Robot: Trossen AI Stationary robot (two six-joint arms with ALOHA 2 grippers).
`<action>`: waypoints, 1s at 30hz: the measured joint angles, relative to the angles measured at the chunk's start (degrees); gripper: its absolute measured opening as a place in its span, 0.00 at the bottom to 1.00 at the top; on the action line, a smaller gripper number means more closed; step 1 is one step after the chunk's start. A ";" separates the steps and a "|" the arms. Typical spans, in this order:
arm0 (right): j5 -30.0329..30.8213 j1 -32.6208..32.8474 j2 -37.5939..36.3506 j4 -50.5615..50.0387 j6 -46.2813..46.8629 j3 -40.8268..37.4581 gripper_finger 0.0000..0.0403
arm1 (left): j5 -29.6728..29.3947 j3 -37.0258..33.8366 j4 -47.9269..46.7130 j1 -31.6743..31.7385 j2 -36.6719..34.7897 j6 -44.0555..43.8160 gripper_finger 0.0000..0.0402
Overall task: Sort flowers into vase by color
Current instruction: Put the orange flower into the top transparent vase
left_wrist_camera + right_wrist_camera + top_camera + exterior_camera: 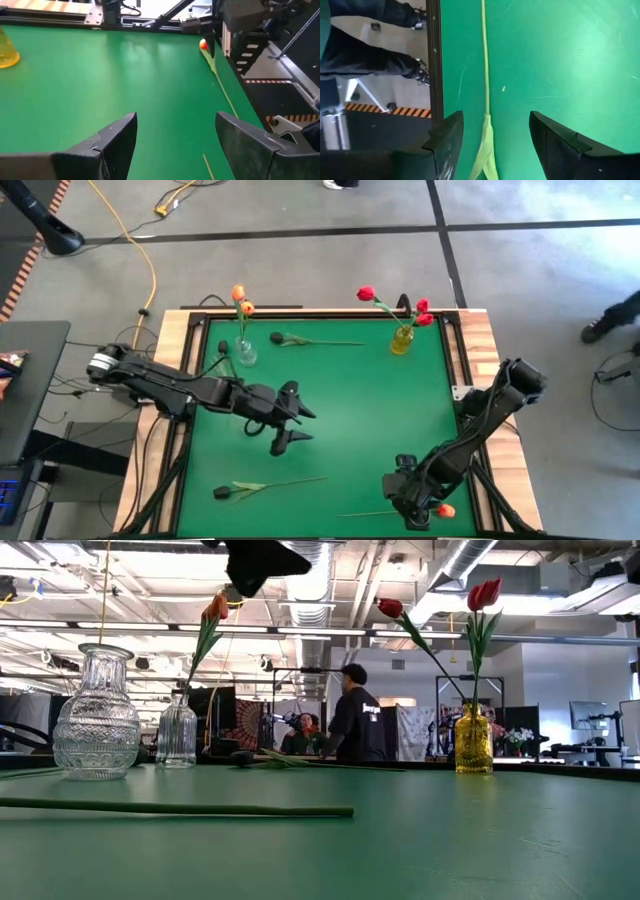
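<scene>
High view: the right gripper [418, 502] sits low at the table's near right corner, fingers spread and unclenched, straddling the orange tulip [445, 510] whose stem [485, 75] lies flat on the green mat [350, 410] between them. The left gripper [290, 425] hovers mid-table, released and empty.

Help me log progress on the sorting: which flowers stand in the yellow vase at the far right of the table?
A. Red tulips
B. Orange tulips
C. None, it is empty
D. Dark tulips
A: in the high view the yellow vase holds red tulips, and the low view shows the same red heads above it, while the orange tulips stand in a clear vase to the left.
</scene>
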 joint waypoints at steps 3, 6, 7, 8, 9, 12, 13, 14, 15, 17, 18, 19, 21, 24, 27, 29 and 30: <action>0.88 1.11 0.00 0.39 0.18 -0.45 0.63 | -0.03 0.18 -0.09 0.06 0.51 0.02 0.64; 0.94 2.36 0.02 0.13 0.00 -1.98 0.63 | -1.78 0.34 0.80 0.10 0.97 0.05 0.64; 0.94 2.65 0.02 0.33 -0.25 -2.56 0.63 | -2.14 0.26 0.38 0.10 1.03 0.04 0.64; 0.92 2.85 0.02 0.77 -0.41 -3.16 0.63 | -2.20 0.25 0.33 0.10 1.03 0.00 0.64; 0.93 3.08 0.02 0.95 -0.41 -3.74 0.63 | -2.22 0.25 0.55 0.10 1.03 -0.01 0.64; 0.90 3.17 0.04 1.83 -0.41 -5.31 0.63 | -2.30 0.27 0.56 0.08 1.01 -0.04 0.64; 0.90 3.13 0.04 2.98 -0.41 -5.73 0.63 | -2.30 0.27 0.50 0.04 1.03 -0.04 0.64; 0.95 3.05 0.04 3.74 -0.41 -5.89 0.63 | -2.28 0.27 0.51 0.00 1.03 -0.06 0.64; 1.14 2.89 0.04 4.34 -0.41 -5.97 0.63 | -2.31 0.27 0.55 -0.05 1.03 -0.07 0.64; 1.93 2.85 0.04 5.01 -0.35 -6.01 0.63 | -2.31 0.27 0.49 -0.23 1.03 -0.02 0.64; 2.06 2.86 0.04 5.45 -0.34 -6.03 0.63 | -2.31 0.27 0.39 -0.29 1.03 -0.02 0.64; 2.06 2.86 0.04 5.97 -0.16 -6.03 0.63 | -2.29 0.27 0.41 -0.33 1.03 -0.02 0.64; 2.06 3.11 0.04 7.21 1.48 -6.03 0.63 | -2.19 0.27 0.41 -0.41 1.03 -0.23 0.64; 2.09 4.03 0.04 8.57 3.86 -6.03 0.63 | -2.21 0.25 0.11 -0.80 1.02 -0.15 0.64; 2.13 5.07 1.44 10.77 4.07 -6.03 0.63 | -3.11 0.25 0.22 -0.95 1.24 -0.04 0.64; 2.11 5.89 3.43 12.39 4.11 -6.03 0.63 | -3.49 0.25 0.04 -0.95 1.34 -0.09 0.64; 2.12 6.19 4.57 13.20 4.13 -6.03 0.63 | -3.49 0.25 0.02 -0.95 1.34 -0.09 0.64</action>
